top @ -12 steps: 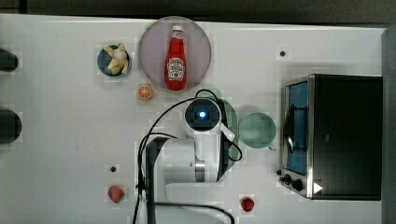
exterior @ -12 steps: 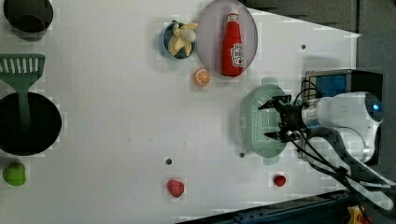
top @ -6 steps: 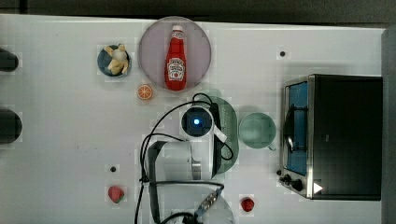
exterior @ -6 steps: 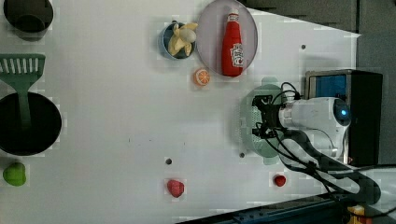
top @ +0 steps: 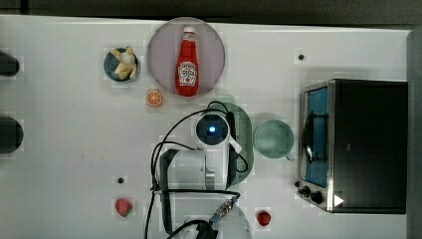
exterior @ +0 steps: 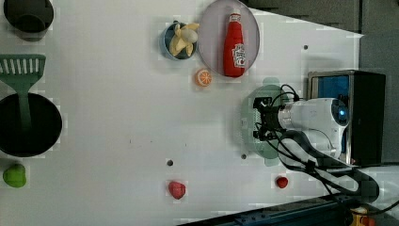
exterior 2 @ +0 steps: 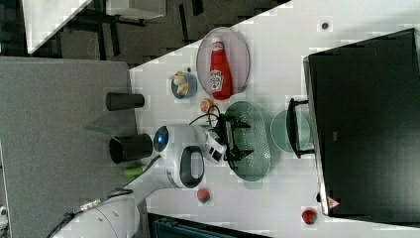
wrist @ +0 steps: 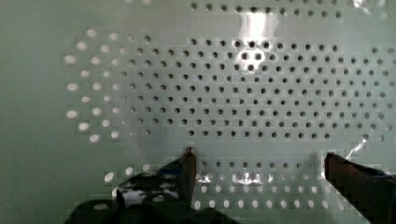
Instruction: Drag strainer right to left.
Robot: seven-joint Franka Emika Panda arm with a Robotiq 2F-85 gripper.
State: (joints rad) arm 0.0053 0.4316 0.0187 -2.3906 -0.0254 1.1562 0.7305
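The pale green oval strainer [top: 243,130] lies between the red ketchup plate and the toaster oven, half hidden under my arm in the top view. The left view shows its rim [exterior: 246,123], and the right view its dotted bowl [exterior 2: 251,141]. My gripper [exterior 2: 236,140] reaches down into the bowl near the side away from the oven, also seen in the left view [exterior: 258,120]. Up close in the wrist view, the gripper [wrist: 261,176] is open, with fingertips [wrist: 189,169] spread wide just over the perforated floor and nothing between them.
A round green cup [top: 273,139] sits between the strainer and the toaster oven [top: 358,144]. A ketchup bottle [top: 187,62] lies on a plate, with an orange slice [top: 154,98] and a banana bowl [top: 122,63] nearby. Two strawberries [top: 123,206] lie near the front. White table [top: 69,149] stretches to the top view's left.
My gripper has travelled down, from above the strainer to inside its bowl. The strainer has hardly shifted.
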